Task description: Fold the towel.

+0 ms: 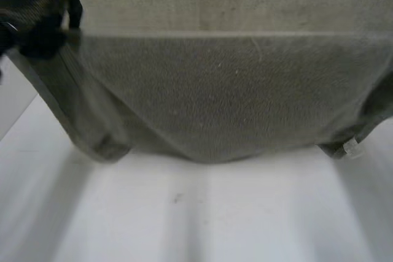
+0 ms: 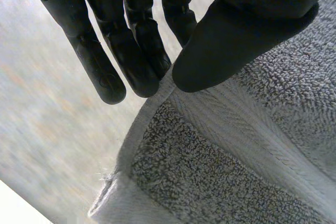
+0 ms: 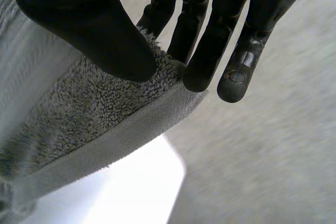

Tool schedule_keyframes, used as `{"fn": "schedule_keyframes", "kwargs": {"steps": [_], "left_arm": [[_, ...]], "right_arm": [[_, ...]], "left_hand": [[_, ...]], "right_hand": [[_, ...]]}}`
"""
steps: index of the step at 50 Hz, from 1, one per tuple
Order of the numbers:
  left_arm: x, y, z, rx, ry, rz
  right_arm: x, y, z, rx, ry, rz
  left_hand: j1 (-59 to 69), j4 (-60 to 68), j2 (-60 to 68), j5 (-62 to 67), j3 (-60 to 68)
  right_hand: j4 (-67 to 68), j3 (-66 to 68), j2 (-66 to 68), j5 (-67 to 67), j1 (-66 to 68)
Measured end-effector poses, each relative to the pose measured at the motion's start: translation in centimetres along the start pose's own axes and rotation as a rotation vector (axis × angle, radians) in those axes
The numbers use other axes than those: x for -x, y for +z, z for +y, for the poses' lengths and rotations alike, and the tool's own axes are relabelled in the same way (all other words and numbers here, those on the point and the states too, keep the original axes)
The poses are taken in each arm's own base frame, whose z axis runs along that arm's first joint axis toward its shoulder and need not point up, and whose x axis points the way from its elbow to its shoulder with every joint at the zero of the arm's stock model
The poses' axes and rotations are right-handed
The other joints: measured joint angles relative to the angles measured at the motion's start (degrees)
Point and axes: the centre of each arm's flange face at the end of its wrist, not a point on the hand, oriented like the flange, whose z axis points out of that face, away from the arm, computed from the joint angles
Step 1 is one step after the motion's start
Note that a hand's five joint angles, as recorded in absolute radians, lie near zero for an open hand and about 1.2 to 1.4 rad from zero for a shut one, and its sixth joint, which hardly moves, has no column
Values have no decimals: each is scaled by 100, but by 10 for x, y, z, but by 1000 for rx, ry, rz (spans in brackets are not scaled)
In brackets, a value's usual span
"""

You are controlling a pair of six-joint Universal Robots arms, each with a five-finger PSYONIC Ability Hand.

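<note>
Head view: my left hand [image 1: 38,16], at ten o'clock, and my right hand [image 3: 89,30] each pinch an end of the towel [image 1: 233,102], hanging spread above the table [image 1: 245,213], with no fold seemingly made yet.

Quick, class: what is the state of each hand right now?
Left hand: shut on the towel, its edge pinched between thumb and fingers.
Right hand: shut on the towel, a corner pinched between thumb and fingers.
</note>
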Motion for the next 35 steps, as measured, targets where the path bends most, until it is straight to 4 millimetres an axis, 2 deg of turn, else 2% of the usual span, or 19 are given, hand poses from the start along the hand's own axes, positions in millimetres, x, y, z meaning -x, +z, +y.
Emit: {"fn": "schedule_keyframes", "kwargs": {"steps": [2, 4, 5, 7, 10, 11, 14, 15, 16, 19, 22, 23, 25, 26, 31, 35], "left_arm": [[-4, 15, 22, 68, -19, 28], [-7, 22, 33, 101, -28, 43], [-11, 33, 50, 151, -38, 67], [-17, 46, 68, 197, -40, 93], [-23, 65, 89, 244, -33, 125], [-26, 78, 100, 257, -21, 141], [-28, 93, 107, 253, -6, 150], [-29, 106, 110, 236, 8, 152], [-28, 110, 110, 226, 13, 150], [-22, 129, 96, 138, 38, 119], [-6, 151, 60, -43, 67, 43], [1, 156, 42, -128, 74, 6], [10, 160, 22, -218, 78, -32], [18, 160, 1, -309, 75, -73], [41, 147, -48, -503, 17, -183], [48, 137, -52, -522, -47, -221]], "right_arm": [[12, 16, 22, 74, -17, -62], [20, 25, 34, 111, -24, -99], [31, 37, 47, 152, -30, -145], [42, 48, 59, 184, -35, -187], [57, 64, 69, 208, -42, -224], [65, 75, 73, 204, -48, -227], [70, 89, 73, 180, -52, -208], [72, 103, 69, 137, -53, -167], [71, 109, 67, 111, -51, -143], [63, 125, 53, 3, -38, -44], [41, 139, 23, -191, -6, 114], [28, 140, 8, -286, 11, 185], [15, 138, -9, -384, 31, 253], [3, 133, -25, -472, 51, 310], [-16, 109, -53, -629, 105, 385], [-12, 100, -49, -623, 122, 351]], "left_hand": [[0, 0, 0, 0, 0], [0, 0, 0, 0, 0], [0, 0, 0, 0, 0], [0, 0, 0, 0, 0], [0, 0, 0, 0, 0], [0, 0, 0, 0, 0], [0, 0, 0, 0, 0], [0, 0, 0, 0, 0], [0, 0, 0, 0, 0], [0, 0, 0, 0, 1], [0, 0, 1, 0, 1], [0, 0, 0, 0, 1], [0, 0, 0, 0, 1], [0, 0, 0, 0, 1], [0, 1, 0, 0, 1], [0, 0, 1, 0, 1]], "right_hand": [[0, 0, 1, 5, 17], [0, 0, 31, 14, 22], [0, 0, 31, 15, 22], [0, 0, 30, 16, 22], [0, 0, 31, 16, 22], [0, 0, 31, 17, 22], [0, 0, 31, 17, 24], [0, 0, 31, 18, 24], [0, 0, 30, 18, 25], [0, 0, 31, 19, 27], [0, 0, 31, 19, 28], [0, 0, 31, 19, 28], [0, 0, 31, 19, 29], [0, 0, 31, 19, 29], [0, 0, 31, 19, 29], [0, 0, 31, 22, 29]]}}
